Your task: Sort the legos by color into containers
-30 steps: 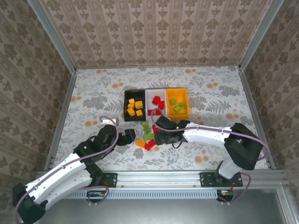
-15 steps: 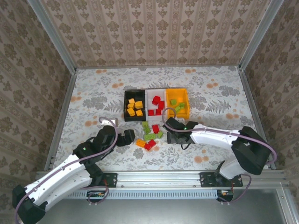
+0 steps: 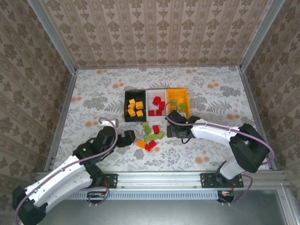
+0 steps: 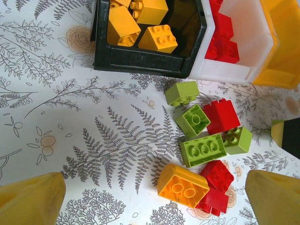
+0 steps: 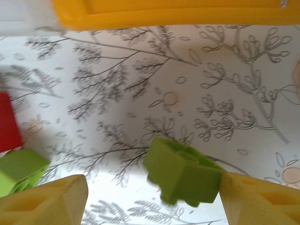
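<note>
The containers stand in a row: a black bin with orange-yellow legos, a white bin with red ones, and an orange-yellow bin. Loose legos lie in front of them: green bricks, red bricks and one orange brick. My left gripper hangs open over the table just left of the orange brick. My right gripper stands open just before the orange-yellow bin's rim. A blurred green brick leans on its right finger only, well apart from the left finger.
Metal rails and patterned walls bound the flowered table. The loose pile sits between the two grippers. One more green brick and a red one lie at the left of the right wrist view.
My right gripper has left the pile and moved up and right to the orange-yellow bin with a green brick, and its jaws have widened. The left arm has stayed put.
</note>
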### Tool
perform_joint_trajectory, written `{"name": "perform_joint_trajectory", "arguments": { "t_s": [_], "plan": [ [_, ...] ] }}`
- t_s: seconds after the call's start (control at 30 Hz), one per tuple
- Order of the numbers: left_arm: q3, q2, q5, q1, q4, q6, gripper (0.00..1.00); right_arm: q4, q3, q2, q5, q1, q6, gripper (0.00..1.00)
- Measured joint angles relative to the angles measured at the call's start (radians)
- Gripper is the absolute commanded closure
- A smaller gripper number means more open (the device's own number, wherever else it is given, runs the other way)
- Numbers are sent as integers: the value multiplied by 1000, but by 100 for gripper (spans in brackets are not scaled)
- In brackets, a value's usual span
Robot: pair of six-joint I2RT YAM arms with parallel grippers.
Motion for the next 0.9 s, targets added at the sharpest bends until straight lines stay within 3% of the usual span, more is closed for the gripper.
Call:
{"name": "perform_joint_trajectory", "arguments": {
  "t_s": [0.33, 0.53, 0.67, 0.9],
  "plan": [
    [-7, -2, 4, 6, -1, 0, 0, 2, 0, 74, 1, -27, -6, 38],
    [-7, -3, 5, 6, -3, 0, 0, 5, 0, 93, 4, -43, -24, 61],
    [-7, -3, 8, 8, -3, 0, 0, 2, 0, 87, 7, -43, -33, 70],
    [-7, -3, 8, 13, -2, 0, 0, -75, 52, -50, 23, -43, -74, 72]
  ]
}}
